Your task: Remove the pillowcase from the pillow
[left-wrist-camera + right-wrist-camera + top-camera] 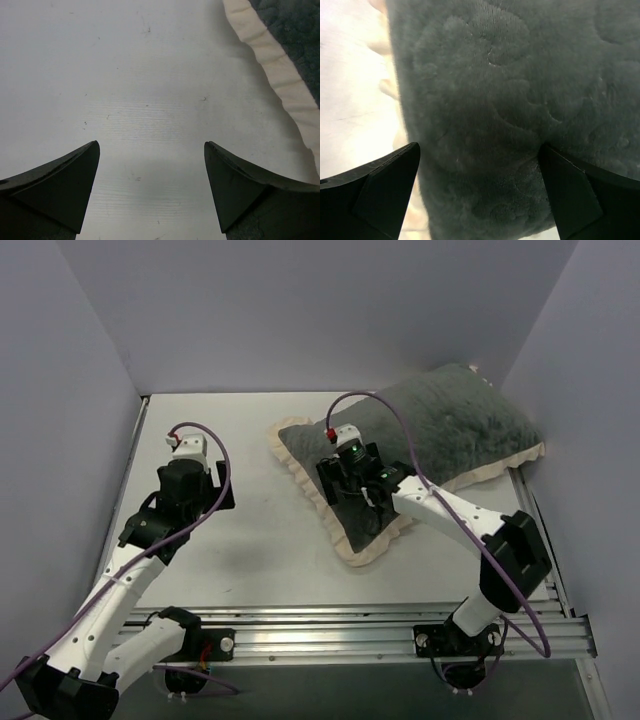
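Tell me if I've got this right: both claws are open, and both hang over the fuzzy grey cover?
Half right. Both are open, but only the right claw hangs over the grey pillowcase. The left wrist view shows the left claw over bare table, beside the cream ruffle.

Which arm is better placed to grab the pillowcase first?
Right. The right arm has its jaws open just over the grey pillowcase, fuzz filling its wrist view. The left arm has open jaws facing bare table, the ruffled edge off to one side.
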